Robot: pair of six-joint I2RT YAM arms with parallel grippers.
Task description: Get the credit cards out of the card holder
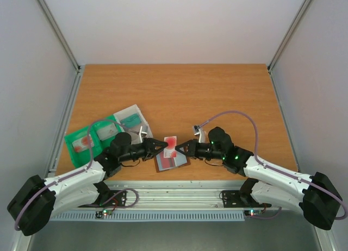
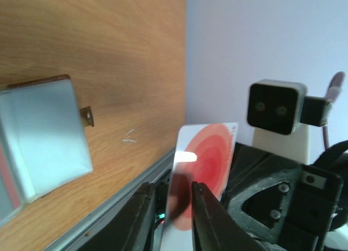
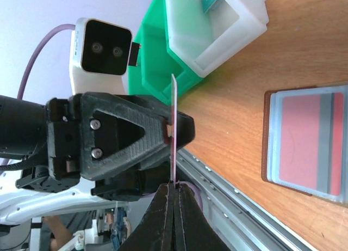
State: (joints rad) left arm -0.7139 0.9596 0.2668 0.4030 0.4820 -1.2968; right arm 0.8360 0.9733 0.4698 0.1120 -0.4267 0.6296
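The card with the red spot [image 2: 209, 158] is up in the air, right between the two grippers. It is out of the card holder [image 1: 175, 164]. The holder lies open and flat on the table [image 1: 217, 93], just under the card and a little nearer the arm bases. One more red card [image 3: 307, 147] sits in a pocket of the holder.

The raised card lies about flat, face up. Its short side runs from one gripper to the other. One flat face looks at the left wrist camera, so the red spot shows there. The right wrist camera sees only its thin edge.

The right gripper [image 3: 174, 191] has its fingers pressed together, and it pinches one side of the card.

The left gripper [image 1: 162, 147] is at the other side. Its fingers [image 2: 206, 218] stand a little apart, with the card between them. It is not clear whether they squeeze the card or only sit beside it.

Both grippers are at the card, so neither one is nearer. The green tray [image 3: 155, 55] and the see-through box [image 3: 234, 36] are off on the left arm's side. So the next move is probably a pass to the left gripper. That works only if the left fingers hold tight before the right ones let go.
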